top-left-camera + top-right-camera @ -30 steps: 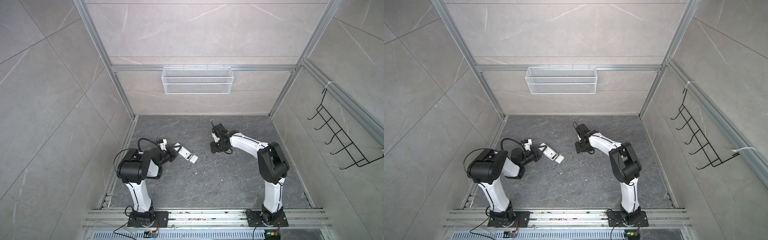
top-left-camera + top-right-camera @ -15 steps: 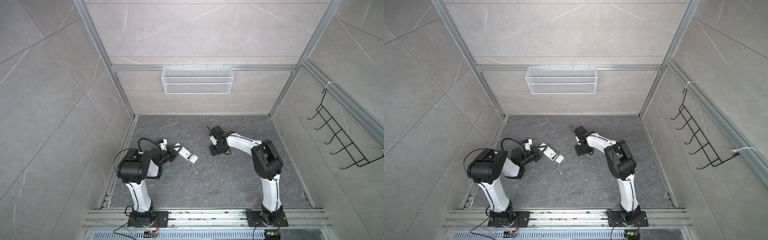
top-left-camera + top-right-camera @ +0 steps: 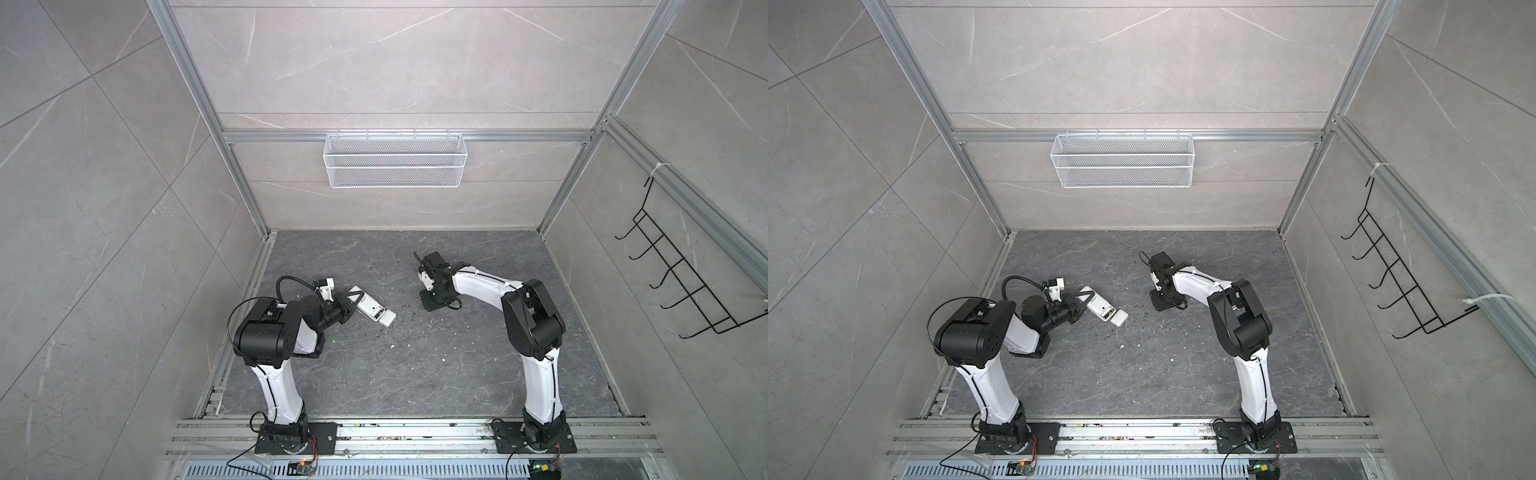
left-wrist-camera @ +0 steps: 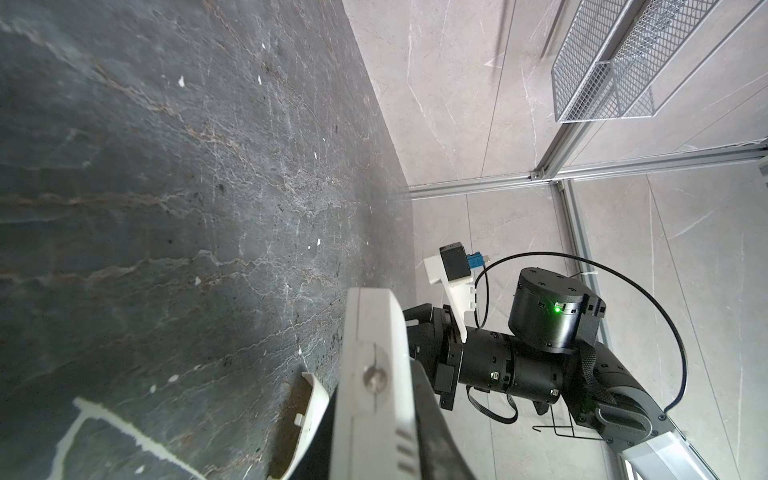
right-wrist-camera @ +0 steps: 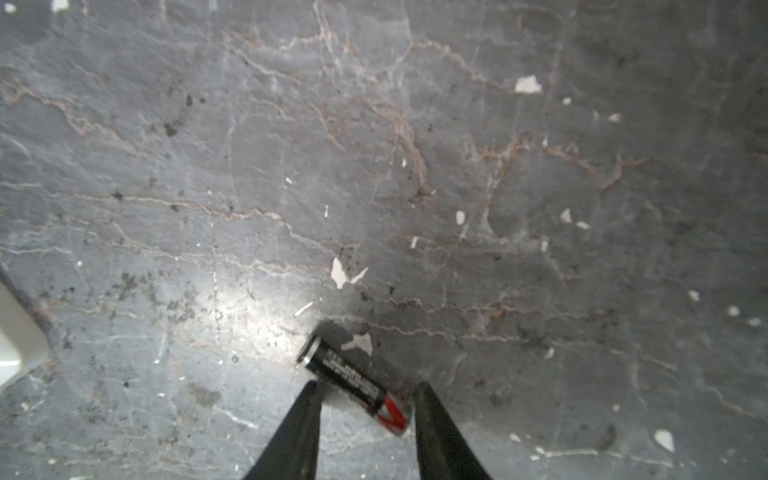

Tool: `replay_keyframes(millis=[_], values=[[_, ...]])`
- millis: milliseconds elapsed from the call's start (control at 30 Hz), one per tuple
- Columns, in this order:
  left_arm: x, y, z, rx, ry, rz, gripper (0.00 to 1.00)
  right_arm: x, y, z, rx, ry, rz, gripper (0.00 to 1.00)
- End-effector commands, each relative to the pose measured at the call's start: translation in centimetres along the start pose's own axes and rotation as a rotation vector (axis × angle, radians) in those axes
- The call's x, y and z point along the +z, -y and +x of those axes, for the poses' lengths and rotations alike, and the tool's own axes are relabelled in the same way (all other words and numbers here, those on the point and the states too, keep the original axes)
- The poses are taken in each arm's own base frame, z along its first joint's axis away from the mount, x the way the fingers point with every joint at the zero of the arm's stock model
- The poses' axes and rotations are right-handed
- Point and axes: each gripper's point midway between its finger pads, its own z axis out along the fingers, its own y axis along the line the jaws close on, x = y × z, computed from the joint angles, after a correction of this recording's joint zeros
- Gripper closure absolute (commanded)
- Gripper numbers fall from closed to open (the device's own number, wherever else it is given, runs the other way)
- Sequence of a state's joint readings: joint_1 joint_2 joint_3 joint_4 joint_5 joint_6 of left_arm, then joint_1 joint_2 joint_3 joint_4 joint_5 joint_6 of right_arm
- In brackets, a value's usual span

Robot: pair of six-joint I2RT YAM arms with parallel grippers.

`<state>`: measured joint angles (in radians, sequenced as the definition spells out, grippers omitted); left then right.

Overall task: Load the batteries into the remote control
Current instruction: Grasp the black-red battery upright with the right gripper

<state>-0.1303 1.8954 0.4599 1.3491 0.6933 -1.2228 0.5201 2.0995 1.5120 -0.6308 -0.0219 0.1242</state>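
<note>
Left claw [image 3: 352,300] was clenched on one end of the remote control [image 3: 371,309]. The remote sat slantwise at the dark stone floor [image 3: 415,374], left of the middle in both top views, with its free end aimed toward the room's centre. In the left wrist view the remote showed edge-on, with a black finger [image 4: 436,428] pressed along its side. A small white cover piece [image 3: 387,330] lay on the floor right at the remote's free end, touching or just beside it. Right claw [image 5: 365,388] pointed down at the floor right of centre, well apart from the remote. Its jaws stood parted with one battery [image 5: 349,380] lying slantwise on the floor between them. The battery had a black body, its red end up against one fingertip [image 5: 432,419] and its silver end poking out past the tips. It looked released rather than clamped, though the wrist picture was soft there and I couldn't swear whether both pads touched it. White specks [image 5: 338,274] were scattered over the floor around the battery. A white wire basket [image 3: 395,166] hung on the back wall and a black hook rack [image 3: 685,286] on the right wall, both far from the arms.
</note>
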Motion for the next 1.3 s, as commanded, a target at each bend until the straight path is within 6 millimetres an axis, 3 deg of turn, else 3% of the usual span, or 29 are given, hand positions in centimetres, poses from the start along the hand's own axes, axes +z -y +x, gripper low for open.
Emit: replay_keyframes(millis=[0,367,567,767,900,1000,1267], values=[[0.0,2.4,-0.5,0.09,-0.001,0.077,1.0,0.9,0.5,0.6,0.037,-0.021,0.028,0.64],[0.0,2.4,-0.5,0.088,-0.004,0.078,1.0,1.1,0.1,0.0,0.051,-0.008,0.034,0.67],[0.0,2.4,-0.4,0.087,-0.004,0.077,1.0,1.3,0.6,0.5,0.084,-0.016,0.062,0.78],[0.3,2.0,-0.4,0.076,-0.013,0.074,1.0,0.4,1.0,0.9,0.29,-0.005,0.089,0.87],[0.2,2.2,-0.4,0.081,-0.011,0.076,1.0,-0.1,1.3,1.2,0.433,0.004,0.122,0.85],[0.1,2.3,-0.4,0.082,-0.012,0.078,1.0,-0.1,1.2,1.2,0.465,0.015,0.138,0.73],[0.1,2.4,-0.4,0.084,-0.009,0.08,1.0,-0.1,0.7,2.1,0.49,0.018,0.17,0.75]])
